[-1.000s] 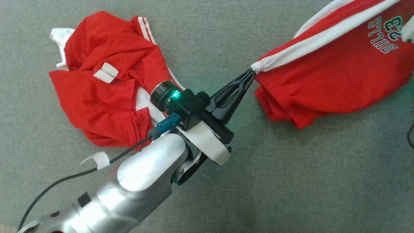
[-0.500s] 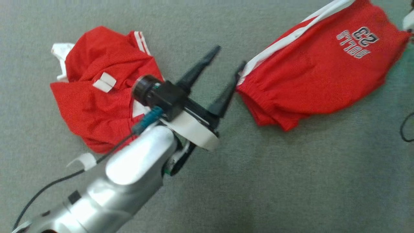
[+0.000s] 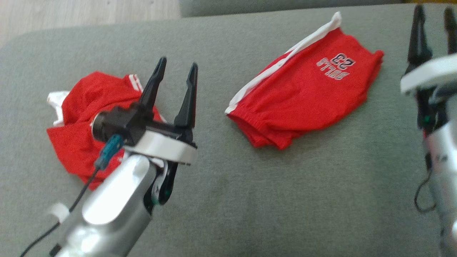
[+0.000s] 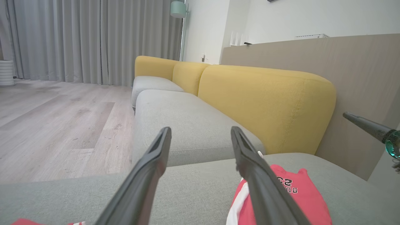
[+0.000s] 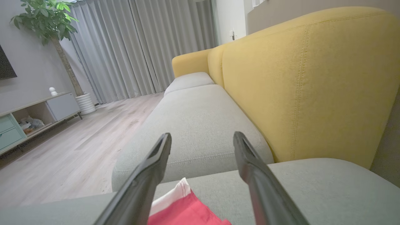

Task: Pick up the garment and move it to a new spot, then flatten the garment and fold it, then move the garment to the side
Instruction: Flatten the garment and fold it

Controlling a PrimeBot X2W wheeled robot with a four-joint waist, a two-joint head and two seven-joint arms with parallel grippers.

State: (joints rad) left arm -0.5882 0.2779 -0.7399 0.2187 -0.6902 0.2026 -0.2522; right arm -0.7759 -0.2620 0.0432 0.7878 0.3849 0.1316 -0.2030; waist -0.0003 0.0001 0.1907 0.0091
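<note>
Left gripper [image 3: 177, 62] hovers at about 9 o'clock in the head view, its two dark fingers spread wide and holding nothing. Right gripper [image 3: 433, 9] stands at 2 o'clock, likewise wide open and empty. Between them, at 1 o'clock, red shorts [image 3: 303, 96] with a white side stripe lie spread on the grey sofa seat [image 3: 285, 200], touching neither gripper. A crumpled red garment [image 3: 71, 142] lies at 9 o'clock, partly behind the left arm.

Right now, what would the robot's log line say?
left gripper: open, empty | right gripper: open, empty | red shorts: lying on grey cushion, not held | red shirt: crumpled, left of shorts
</note>
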